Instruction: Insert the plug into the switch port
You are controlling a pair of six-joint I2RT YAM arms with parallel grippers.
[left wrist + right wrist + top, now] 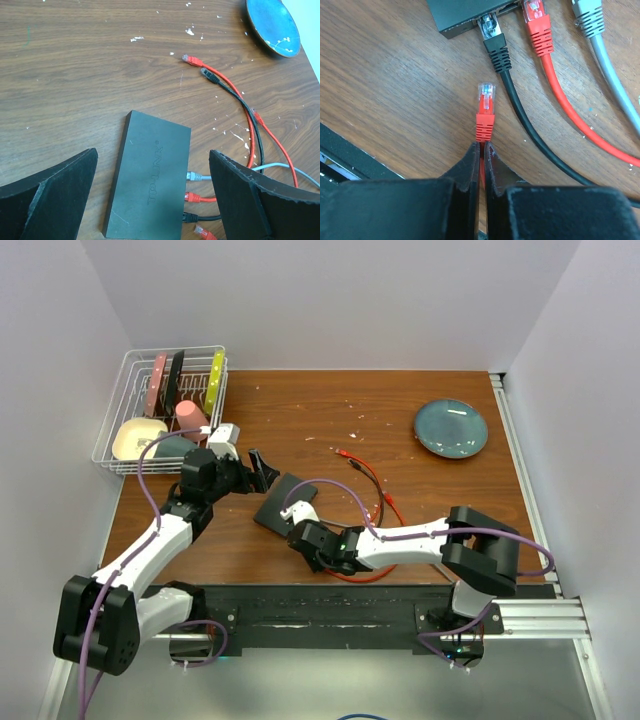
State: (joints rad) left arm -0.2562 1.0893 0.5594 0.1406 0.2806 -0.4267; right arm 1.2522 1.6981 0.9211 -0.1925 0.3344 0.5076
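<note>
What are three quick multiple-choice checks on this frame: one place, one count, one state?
1. Where is the plate?
A. far right of the table
B. near left corner
C. near edge, centre

2. How many cables are plugged into the black box?
A. one
B. three
C. five

3. What are the right fingers doing?
A. standing wide open
B. shut on the loose red plug
C. shut on the black box

Answers:
1 A: it lies towards the table's far right corner.
2 B: a grey cable, a red cable and a black cable enter its edge.
3 B: they pinch the plug's rear, short of the box.
</note>
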